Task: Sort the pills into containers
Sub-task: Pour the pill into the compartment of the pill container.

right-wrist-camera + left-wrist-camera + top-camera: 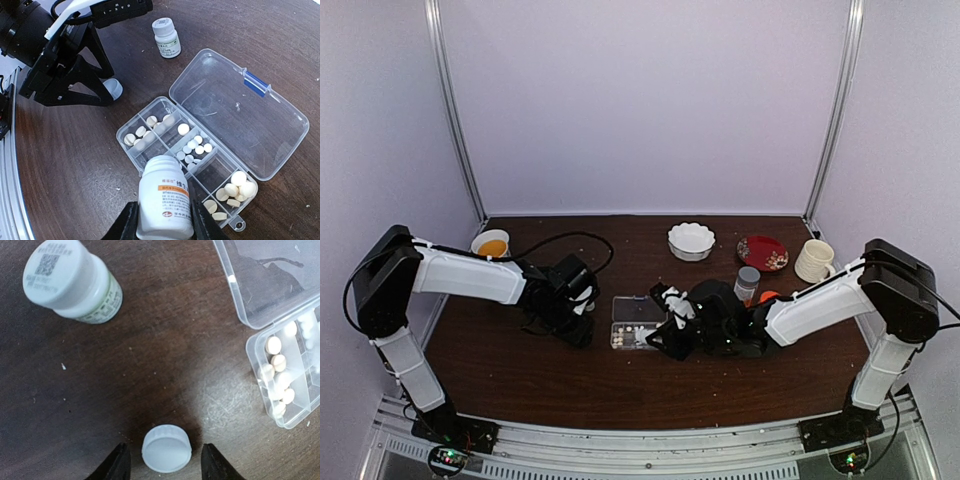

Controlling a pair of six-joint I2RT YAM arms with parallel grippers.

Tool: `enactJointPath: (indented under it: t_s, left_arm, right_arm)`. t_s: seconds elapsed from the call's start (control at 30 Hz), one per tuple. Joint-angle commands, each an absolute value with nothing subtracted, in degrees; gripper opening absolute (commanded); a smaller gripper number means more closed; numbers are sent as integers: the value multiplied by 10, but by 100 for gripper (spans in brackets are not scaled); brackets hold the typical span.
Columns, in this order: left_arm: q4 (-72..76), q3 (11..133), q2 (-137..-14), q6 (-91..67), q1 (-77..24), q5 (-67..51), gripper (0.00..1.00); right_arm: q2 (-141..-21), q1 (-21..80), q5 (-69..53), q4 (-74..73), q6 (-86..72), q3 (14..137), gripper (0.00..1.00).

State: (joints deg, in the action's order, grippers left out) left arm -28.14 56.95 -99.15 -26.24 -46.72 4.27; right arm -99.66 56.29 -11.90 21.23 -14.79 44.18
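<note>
Editor: Pills, where do they lie?
Photographer: In the compartments of the clear organizer box, its lid flat open on the table.
Editor: And the pincers?
Photographer: The right gripper clamps a white bottle over the box. The left gripper stands open, jaws either side of a white cap, not touching.
</note>
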Motion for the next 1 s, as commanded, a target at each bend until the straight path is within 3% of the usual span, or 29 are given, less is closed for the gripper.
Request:
enactJointPath:
  t_s: [0.0, 0.17, 0.27, 0.37, 0.47, 0.57, 0.67, 0.77, 0.87, 0.97]
  left_arm:
    - [-280, 586, -1003, -261, -470, 48, 51]
    - [-280, 587, -1004, -261, -470, 48, 50]
    - [-280, 586, -1005, -262, -470, 48, 49]
    - [-280, 587, -1005, -261, -471, 48, 49]
    - [-281, 586, -1004, -262, -470, 48, 49]
    - [-282, 587, -1004, -261, -471, 48, 49]
    - [-282, 586, -1004, -262, -470, 49, 49]
    - [-283, 587, -1005, -262, -470, 48, 49]
    - [-283, 586, -1004, -262, -470, 49, 49]
    - [-284, 587, -1005, -261, -470, 49, 48]
  right_arm:
    - [-981, 567, -101, 209, -144, 445, 1]
    - [-974, 567, -110, 242, -150, 426, 0]
    - [-983, 568, -110, 190, -139, 453, 0]
    - [-967, 568, -109, 263, -156, 413, 0]
    - [-973, 568, -110, 203, -138, 444, 0]
    - [-960, 567, -108, 261, -153, 411, 0]
    - [-976, 568, -103, 188, -135, 451, 0]
    - [-962, 568, -111, 270, -155, 407, 0]
    - [-977, 568, -104, 192, -141, 446, 0]
    - [-966, 568, -112, 266, -157, 410, 0]
